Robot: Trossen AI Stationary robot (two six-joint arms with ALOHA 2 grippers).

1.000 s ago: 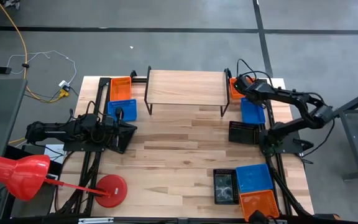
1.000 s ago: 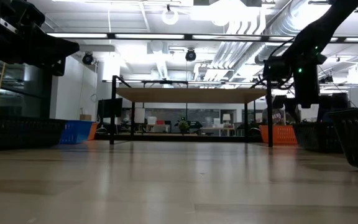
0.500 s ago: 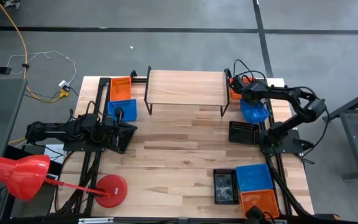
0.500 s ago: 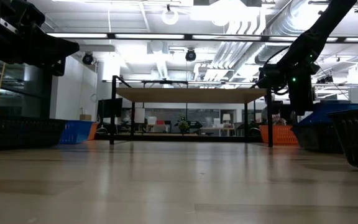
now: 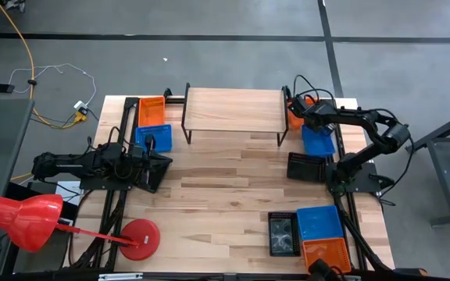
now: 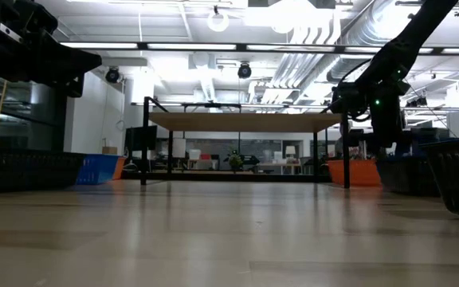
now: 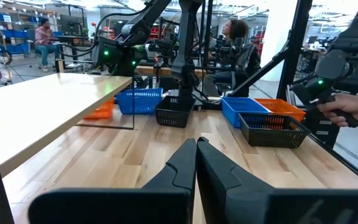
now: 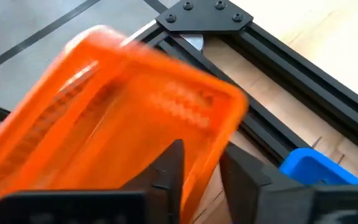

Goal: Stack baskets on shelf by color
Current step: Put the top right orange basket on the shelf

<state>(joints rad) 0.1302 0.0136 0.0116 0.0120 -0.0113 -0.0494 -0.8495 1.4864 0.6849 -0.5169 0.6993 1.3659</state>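
The shelf (image 5: 233, 109) stands at the table's far middle with nothing on it. My right gripper (image 8: 201, 155) is down at an orange basket (image 8: 123, 99) at the far right corner (image 5: 294, 121), shut on its wall. A blue basket (image 5: 319, 140) and a black one (image 5: 307, 165) lie just nearer. Orange (image 5: 151, 109) and blue (image 5: 154, 136) baskets lie left of the shelf. Black (image 5: 283, 232), blue (image 5: 320, 222) and orange (image 5: 325, 256) baskets sit at the near right. My left gripper (image 7: 196, 149) waits shut over the table's left side. My right gripper has the orange basket's side wall close to a corner (image 8: 219, 134), with one finger (image 8: 169, 165) inside the basket and the other (image 8: 244, 174) outside. The fingers come slanting down from above. In the low view the basket (image 6: 355, 171) sits down on the table.
A red lamp base (image 5: 139, 238) stands near the left front, its shade (image 5: 18, 218) hanging off the table. Black frame rails run along both table sides. The middle of the table is bare wood. A person's hand (image 7: 347, 115) shows beyond the right edge.
My right arm has drawn in and come down, bringing its gripper a little toward the far left onto the orange basket beside the shelf's right leg. My left arm has kept still.
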